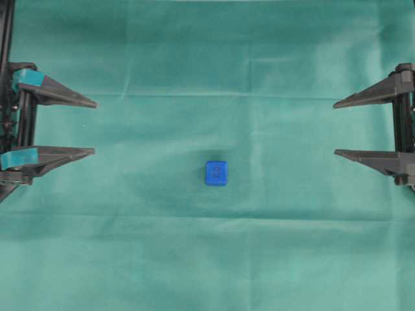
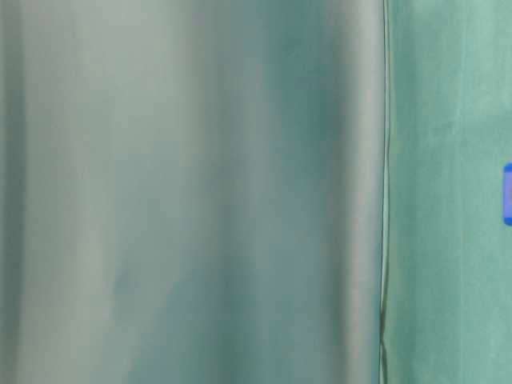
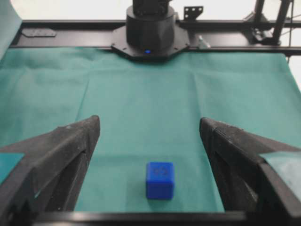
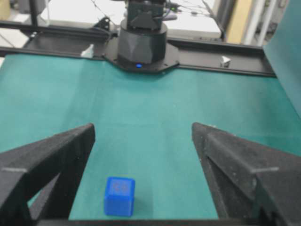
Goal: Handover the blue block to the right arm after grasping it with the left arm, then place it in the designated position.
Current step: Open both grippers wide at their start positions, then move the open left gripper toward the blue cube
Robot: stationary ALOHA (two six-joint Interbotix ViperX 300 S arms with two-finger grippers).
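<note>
The blue block [image 1: 216,173] sits alone on the green cloth [image 1: 214,58], roughly mid-table, a bit nearer the bottom edge in the overhead view, well apart from both arms. Nothing is held.

The left gripper [image 1: 95,127], teal-padded, waits at the left edge w/ jaws spread wide and empty. The right gripper [image 1: 334,128], plain black, mirrors it at the right edge, also wide and empty. In the left wrist view the block [image 3: 160,180] lies ahead, between the two fingers but not touched by either. In the right wrist view it sits low and left of centre [image 4: 119,196], close to one finger's line.

Step in hand, by judgement: the very start, i.e. approach for the left-arm grasp; no pickup, handover or placement done yet. Next move prob. calls for the left arm to reach out toward the middle, drop over the block w/ fingers either side of it, then close. The block is narrower than the jaw span, so there's margin.

Room: cloth around the block is bare on all sides, so approach paths look free; cloth folds are shallow. The far table rail and the opposite arm's base [image 3: 149,28] stand well beyond.

The designated position can't be made out here; the table-level view is mostly blurred cloth w/ only a blue sliver [image 2: 507,194] at its right edge.
</note>
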